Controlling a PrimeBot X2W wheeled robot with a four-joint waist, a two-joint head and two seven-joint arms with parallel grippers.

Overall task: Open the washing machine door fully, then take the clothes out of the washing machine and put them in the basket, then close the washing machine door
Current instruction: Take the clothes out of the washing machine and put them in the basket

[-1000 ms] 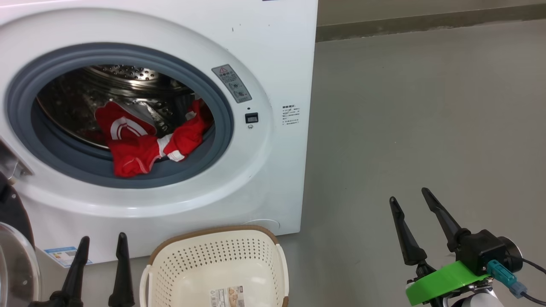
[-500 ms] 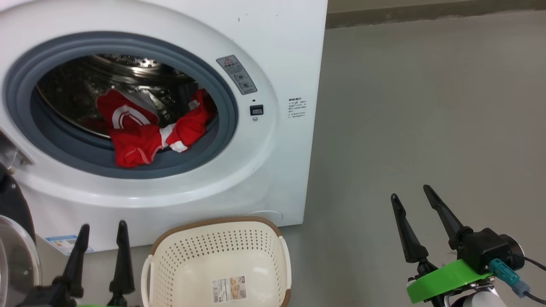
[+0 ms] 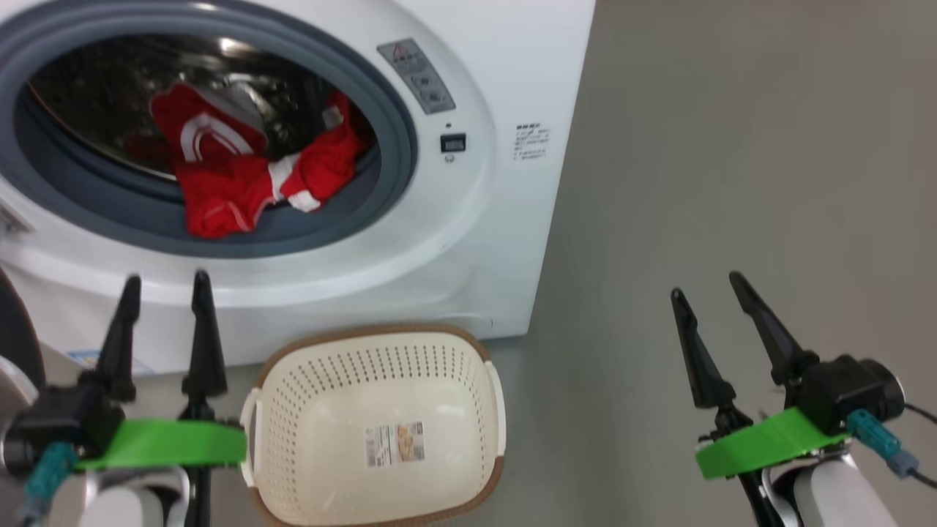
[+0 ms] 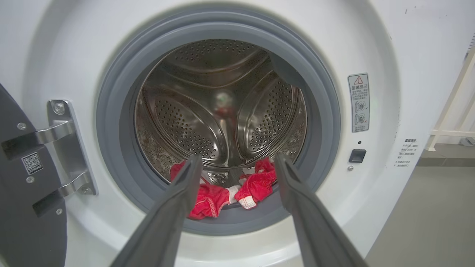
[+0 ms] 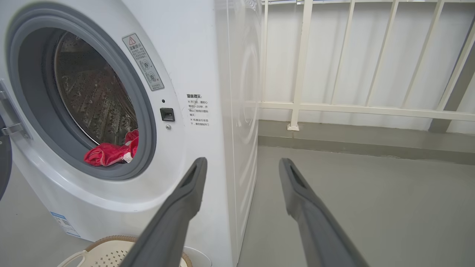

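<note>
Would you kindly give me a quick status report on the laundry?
Left tool open, aimed at drum; right tool open, off to the side. Clothes in washing machine, basket empty. Door open, nothing in the way.

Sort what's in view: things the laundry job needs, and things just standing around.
Needed for the job:
washing machine
door, swung open
red clothes, in the drum
basket, on the floor before the machine
left gripper, open
right gripper, open

Just there:
white railing
warning sticker
</note>
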